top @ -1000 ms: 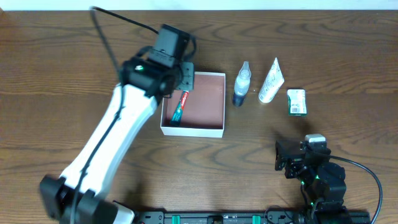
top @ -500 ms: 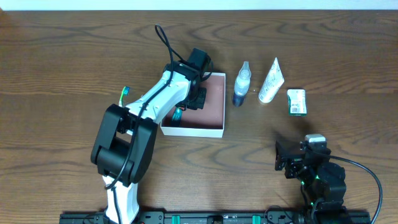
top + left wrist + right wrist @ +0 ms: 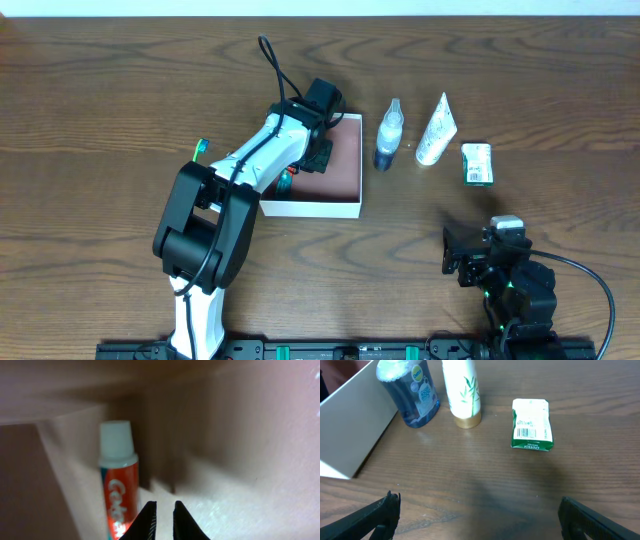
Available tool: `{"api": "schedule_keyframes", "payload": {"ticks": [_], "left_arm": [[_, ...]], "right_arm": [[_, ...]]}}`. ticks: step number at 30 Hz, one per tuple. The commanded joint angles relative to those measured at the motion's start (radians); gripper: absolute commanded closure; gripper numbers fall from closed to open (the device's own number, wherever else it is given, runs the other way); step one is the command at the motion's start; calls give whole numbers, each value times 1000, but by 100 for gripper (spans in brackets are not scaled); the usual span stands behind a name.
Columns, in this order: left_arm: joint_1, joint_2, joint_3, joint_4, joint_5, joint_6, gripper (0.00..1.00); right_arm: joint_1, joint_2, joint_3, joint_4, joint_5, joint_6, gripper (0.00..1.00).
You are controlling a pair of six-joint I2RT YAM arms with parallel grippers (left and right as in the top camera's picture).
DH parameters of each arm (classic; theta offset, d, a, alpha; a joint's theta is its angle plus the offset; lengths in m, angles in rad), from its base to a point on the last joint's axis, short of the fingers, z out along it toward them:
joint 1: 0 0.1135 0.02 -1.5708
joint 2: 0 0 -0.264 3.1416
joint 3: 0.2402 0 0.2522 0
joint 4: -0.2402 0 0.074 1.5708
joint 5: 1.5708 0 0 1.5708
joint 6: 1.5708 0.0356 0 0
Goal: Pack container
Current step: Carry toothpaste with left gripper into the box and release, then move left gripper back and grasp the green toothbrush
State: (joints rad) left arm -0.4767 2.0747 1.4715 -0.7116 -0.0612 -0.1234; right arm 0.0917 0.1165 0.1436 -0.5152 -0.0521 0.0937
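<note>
The container is a shallow white-walled box with a pinkish-brown inside, at the table's middle. A red and white toothpaste tube lies in it along the left wall, and shows close up in the left wrist view. My left gripper reaches down inside the box. Its fingertips are nearly together with nothing between them, just right of the tube above the box floor. My right gripper is wide open and empty low over the table near the front right.
A blue bottle, a white bamboo-print tube and a green-and-white packet stand right of the box. A small green and blue item lies left of the left arm.
The left arm has dropped from high over the box and reached down into it, beside the toothpaste. The toothpaste stays in the box. The right arm has not moved.
</note>
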Motion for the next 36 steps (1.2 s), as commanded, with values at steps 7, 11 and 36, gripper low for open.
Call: {"api": "schedule_keyframes", "payload": {"ticks": [7, 11, 36], "left_arm": [[-3, 48, 0, -62, -144, -89, 90], [-11, 38, 0, -95, -154, -97, 90], [284, -558, -4, -300, -121, -76, 54]], "right_arm": [[-12, -6, -2, -2, 6, -17, 1], [-12, -6, -2, -2, 6, -17, 1], [-12, -6, -2, -2, 6, -17, 1]]}}
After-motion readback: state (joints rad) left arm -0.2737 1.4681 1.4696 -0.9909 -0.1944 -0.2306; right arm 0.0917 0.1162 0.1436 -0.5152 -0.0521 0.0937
